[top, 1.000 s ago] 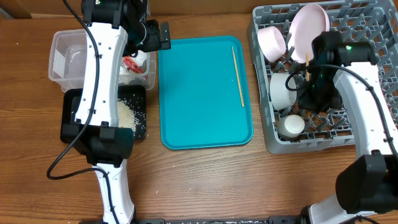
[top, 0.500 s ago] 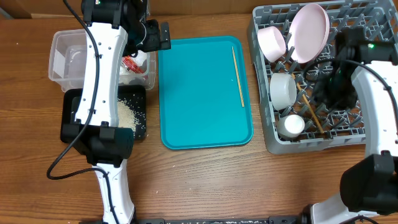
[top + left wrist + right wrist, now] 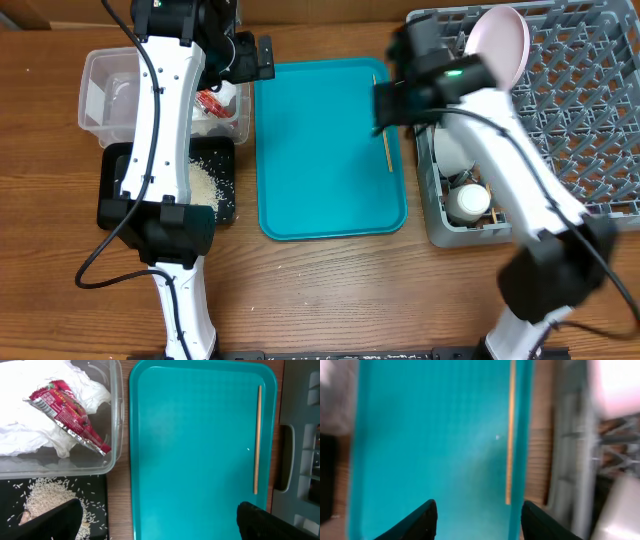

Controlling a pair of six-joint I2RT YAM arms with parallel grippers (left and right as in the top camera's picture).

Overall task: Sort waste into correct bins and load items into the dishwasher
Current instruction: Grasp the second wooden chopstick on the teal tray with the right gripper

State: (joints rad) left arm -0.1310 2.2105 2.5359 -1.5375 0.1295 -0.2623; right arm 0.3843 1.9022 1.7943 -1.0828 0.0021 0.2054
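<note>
Overhead: chopstick (image 3: pixel 383 125) lies along right edge of teal tray (image 3: pixel 320 180), right gripper (image 3: pixel 384 105) above it.
Left wrist: left gripper (image 3: pixel 157 522) jaws wide, empty. Wrapper (image 3: pixel 67 410) on napkin (image 3: pixel 30 430) in tub (image 3: pixel 116 420), upper left.
Right wrist: blurred. Jaws spread, empty, chopstick upper centre.

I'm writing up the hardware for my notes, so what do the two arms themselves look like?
Both the left arm and right arm have smooth white shell segments joined by bulky black joints. A thin black cable runs along each one. The right arm shows a small green light near its wrist. The end effector fingers are dark and tapered.
</note>
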